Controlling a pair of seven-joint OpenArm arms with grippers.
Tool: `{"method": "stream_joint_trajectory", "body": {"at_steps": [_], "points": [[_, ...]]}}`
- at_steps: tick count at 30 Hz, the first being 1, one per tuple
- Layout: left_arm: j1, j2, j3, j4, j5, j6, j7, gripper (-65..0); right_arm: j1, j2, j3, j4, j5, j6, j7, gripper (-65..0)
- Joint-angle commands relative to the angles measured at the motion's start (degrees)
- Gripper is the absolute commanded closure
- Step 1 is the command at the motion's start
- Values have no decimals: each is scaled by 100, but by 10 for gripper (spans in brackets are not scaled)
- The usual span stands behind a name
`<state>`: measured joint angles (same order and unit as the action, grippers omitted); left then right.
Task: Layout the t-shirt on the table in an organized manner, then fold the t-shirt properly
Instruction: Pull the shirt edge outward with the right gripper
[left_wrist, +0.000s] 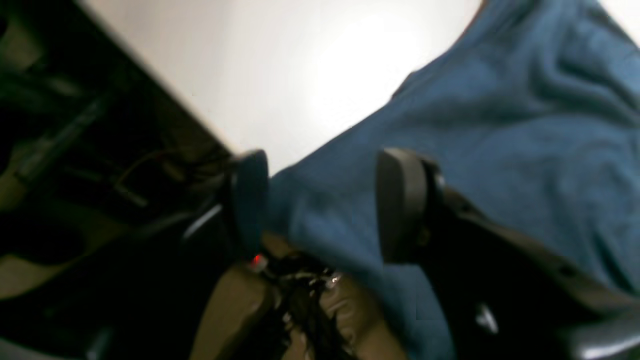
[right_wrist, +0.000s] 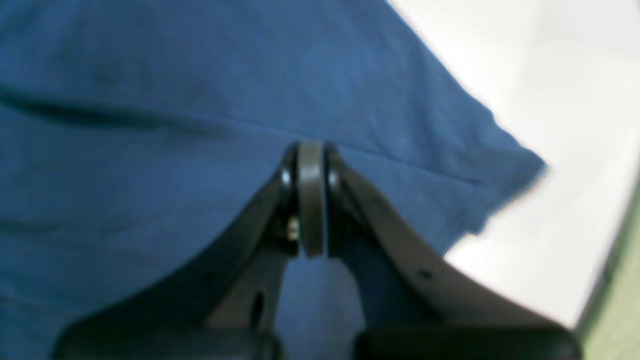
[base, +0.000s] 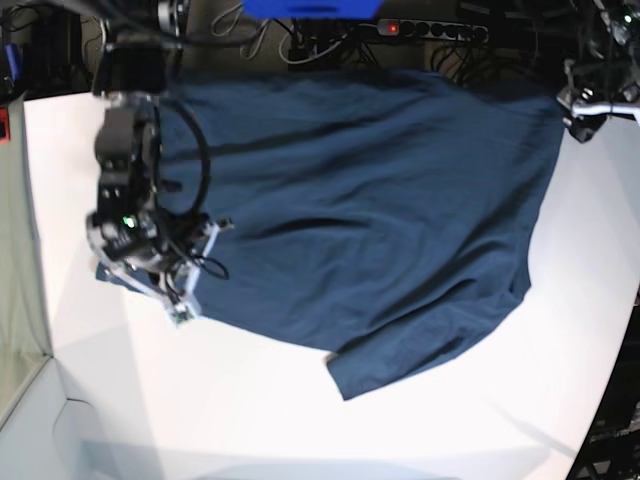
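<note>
The dark blue t-shirt (base: 360, 210) lies spread over the back half of the white table (base: 300, 430), one sleeve pointing toward the front (base: 400, 365). In the left wrist view my left gripper (left_wrist: 325, 165) is open at the shirt's edge (left_wrist: 475, 150). Cloth shows in the gap between its dark fingers (left_wrist: 400, 200), and neither pad presses on it. That arm (base: 595, 100) is at the shirt's far right corner. My right gripper (right_wrist: 311, 165) is shut, pads together, well above the shirt (right_wrist: 150, 150) near a sleeve (right_wrist: 490, 165). Its arm (base: 135, 230) hangs over the shirt's left edge.
A power strip (base: 430, 28) with a red light, cables and a blue object (base: 310, 8) sit behind the table's back edge. The curved table edge (base: 40, 300) runs down the right. Dark clutter (left_wrist: 100, 175) lies beyond the edge in the left wrist view.
</note>
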<state>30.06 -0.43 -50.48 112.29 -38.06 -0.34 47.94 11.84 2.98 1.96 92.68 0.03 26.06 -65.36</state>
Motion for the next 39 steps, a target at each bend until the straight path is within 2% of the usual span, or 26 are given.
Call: {"method": "stream_joint_trajectory", "body": {"at_steps": [1,4,8,18,20,22,24,26,29,31,34,36,39], "points": [[13,-41,-29,125,-31,-6,-69,-334,307,23,11,-218,19,-17,123,0],[-4,-32,-11,160,-31,-6,-69,-334,790,23,20,-1229,19,-17,299,0],[40,-32,-29,151,-31,-6,-69,-334,1151,49,29,-2407,1,-17,941,0],[128,-32,-258,151,-22,-6,-78,-334,2109,594,64,-4693,-8,-88,2884,0],[128,-32,-266,169,-22,-6,-78,-334,2293,664,64,-4948,-8,-369,3209,0],[119,-41,-266,178,-22,-6,-78,-334,2399,717,64,-4992,-8,-817,3420,0],[110,-50,-266,186,-31,-6,-78,-334,2478,752,64,-4956,10,-1037,3446,0],[66,-76,-266,266,-49,-6,-78,-334,2566,752,64,-4640,19,-1055,3332,0],[-4,-102,-275,274,-418,-6,-78,-334,2487,743,152,-3761,27,-1055,2796,0],[-13,-252,-275,248,-717,-6,-78,-334,2320,717,319,-2961,27,-1055,2303,0],[-233,-454,-258,178,-901,-6,-78,-334,1959,488,380,-1712,27,-1055,1539,0],[-540,-472,-240,2,-761,3,-78,-334,1608,357,363,-948,27,-1055,1160,0],[-1165,-472,-231,-438,-488,3,-69,-333,869,23,345,19,27,-1055,906,0]]}}
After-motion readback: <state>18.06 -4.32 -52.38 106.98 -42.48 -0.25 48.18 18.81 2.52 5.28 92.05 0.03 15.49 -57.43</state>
